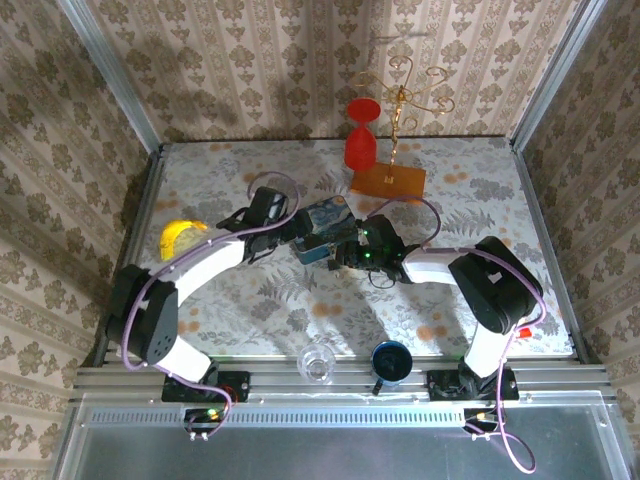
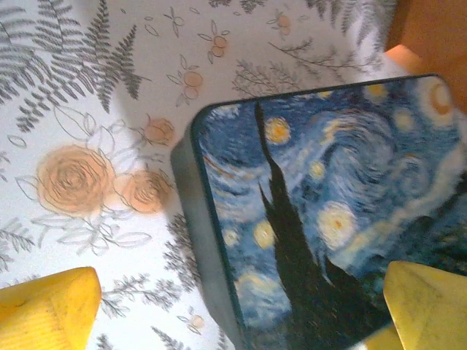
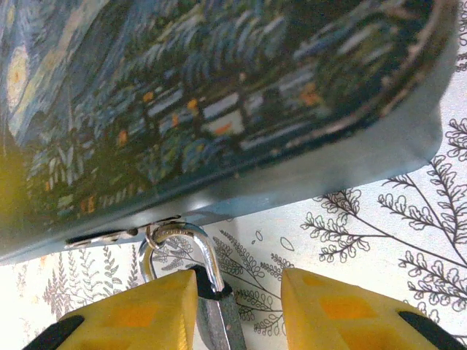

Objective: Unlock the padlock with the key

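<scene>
On a floral-print counter (image 1: 480, 200), a blue swirl-painted rectangular tin (image 2: 336, 189) sits between two robot arms. The yellow left fingers (image 2: 51, 310) are spread as wide as they go and hold nothing. One is out over bare counter, the other is over the tin's near corner, and the tin's rounded edge lies between them.

The yellow right fingers (image 3: 139, 317) are partly open, just short of the tin's front wall. The tiny grey-bodied padlock with its silvery shackle (image 3: 215, 310) stands between them, resting against one pad with a clear gap to the other, so it is not clamped.

The shackle loops through the thin metal hasp (image 3: 124, 235) just beyond the fingertips. The padlock's long axis runs from there back toward the right wrist, nearly in line with the fingers, with the shackle end pointing at the tin and the body toward the palm.

No key can be made out (it may be hidden between the pads).

The step in hand appears to be steadying the lock. To do it well, the right fingers should close squarely on the body's flat sides, leaving the shackle alone. The body should stay in line with the hasp and the keyway end should be left uncovered, while the left fingers brace the tin against sliding.
</scene>
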